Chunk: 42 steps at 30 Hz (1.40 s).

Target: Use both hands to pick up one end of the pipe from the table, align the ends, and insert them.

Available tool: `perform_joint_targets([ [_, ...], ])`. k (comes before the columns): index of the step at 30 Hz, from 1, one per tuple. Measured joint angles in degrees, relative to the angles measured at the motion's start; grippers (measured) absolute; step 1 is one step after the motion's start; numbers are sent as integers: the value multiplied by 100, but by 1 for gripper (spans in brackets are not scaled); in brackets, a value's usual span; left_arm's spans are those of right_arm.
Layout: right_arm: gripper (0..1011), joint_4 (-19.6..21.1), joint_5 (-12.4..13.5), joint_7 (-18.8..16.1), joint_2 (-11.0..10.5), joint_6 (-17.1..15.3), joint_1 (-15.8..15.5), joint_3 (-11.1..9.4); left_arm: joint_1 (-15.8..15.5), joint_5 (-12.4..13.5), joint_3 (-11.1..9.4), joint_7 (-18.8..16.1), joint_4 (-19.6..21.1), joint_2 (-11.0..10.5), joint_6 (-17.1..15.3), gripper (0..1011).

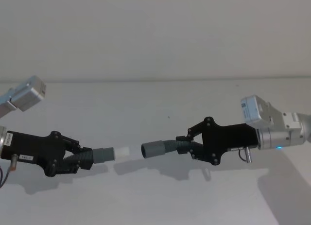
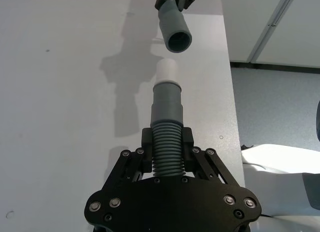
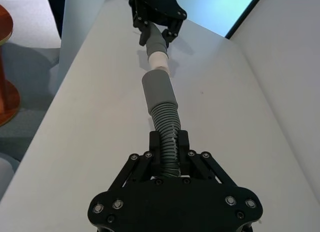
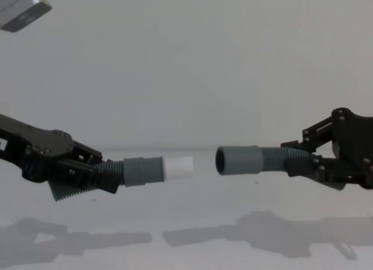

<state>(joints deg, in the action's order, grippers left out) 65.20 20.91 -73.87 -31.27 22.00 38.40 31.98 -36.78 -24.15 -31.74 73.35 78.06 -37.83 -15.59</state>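
Note:
My left gripper (image 1: 82, 158) is shut on the corrugated part of the short pipe piece (image 1: 103, 155), held above the table (image 1: 146, 103). Its white tip (image 1: 121, 152) points right. My right gripper (image 1: 187, 145) is shut on the corrugations of the other pipe piece, whose hollow grey socket (image 1: 153, 149) faces left. A small gap separates the ends. In the chest view the white tip (image 4: 178, 167) sits slightly lower than the socket (image 4: 239, 160). The left wrist view looks along the collar (image 2: 166, 104) toward the open socket (image 2: 176, 34).
The table's side edge (image 2: 232, 91) runs close beside the left gripper, with floor beyond it. A reddish-brown round object (image 3: 5, 91) stands off the table on the other side. A plain wall rises behind the table.

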Motion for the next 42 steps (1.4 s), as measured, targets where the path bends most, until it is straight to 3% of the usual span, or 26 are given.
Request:
perform_joint_targets([
  [42, 178, -417, -115, 205, 222, -32, 251, 316, 0, 0, 0, 0, 0, 0, 0, 301],
])
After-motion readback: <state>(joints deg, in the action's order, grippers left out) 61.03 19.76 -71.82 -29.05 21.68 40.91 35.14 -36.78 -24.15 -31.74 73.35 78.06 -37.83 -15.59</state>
